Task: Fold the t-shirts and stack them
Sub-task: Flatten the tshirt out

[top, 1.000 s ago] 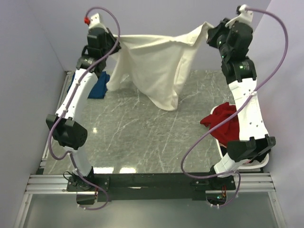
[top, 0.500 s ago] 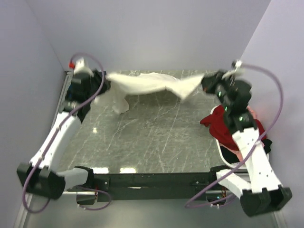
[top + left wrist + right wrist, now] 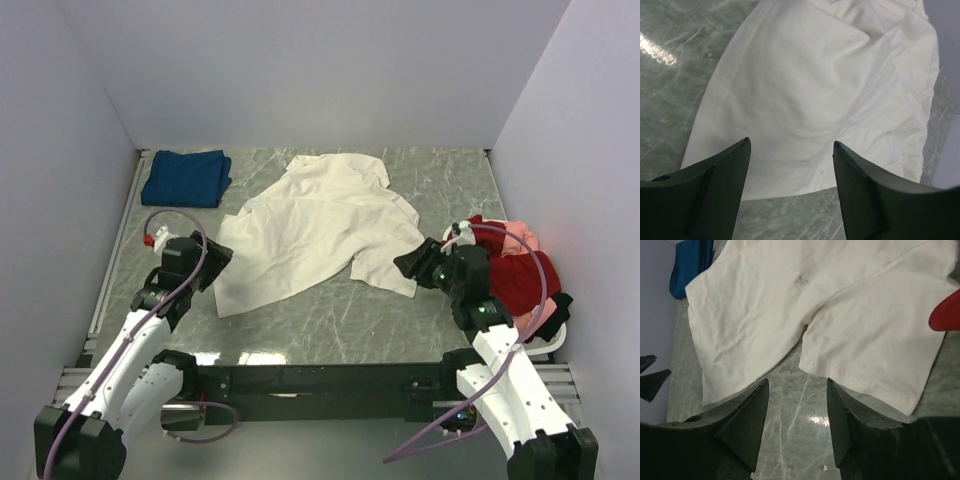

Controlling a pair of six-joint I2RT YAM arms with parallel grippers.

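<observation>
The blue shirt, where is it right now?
In the top view, the dark blue t-shirt lies folded in the far left corner of the table, to the left of the spread-out cream-white t-shirt.

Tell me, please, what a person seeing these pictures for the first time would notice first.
The white shirt lies spread out, somewhat wrinkled, on the middle of the table. The left gripper and the right gripper are both open at its near edge, holding nothing. A folded blue shirt lies in the far left corner, and a red and pink heap sits at the right edge.
</observation>
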